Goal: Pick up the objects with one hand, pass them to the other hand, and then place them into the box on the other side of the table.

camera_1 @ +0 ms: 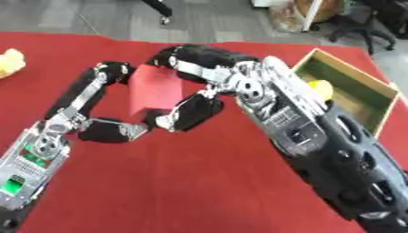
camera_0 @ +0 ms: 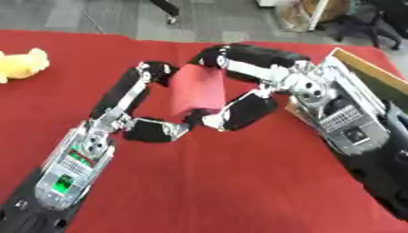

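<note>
A red block (camera_0: 199, 88) is held above the red tablecloth in the middle of the view. My left hand (camera_0: 147, 127) comes in from the lower left, and its fingers and thumb curl round the block's left and bottom edges. My right hand (camera_0: 247, 107) comes from the right and clasps the same block from the top and the lower right. Both hands touch the block at once. A wooden box (camera_1: 354, 86) stands at the right edge of the table, with a yellow object (camera_1: 320, 87) inside it.
A yellow plush toy (camera_0: 20, 63) lies on the cloth (camera_0: 223, 182) at the far left. Beyond the table's far edge is grey floor with chair legs and a black office chair (camera_1: 359, 22).
</note>
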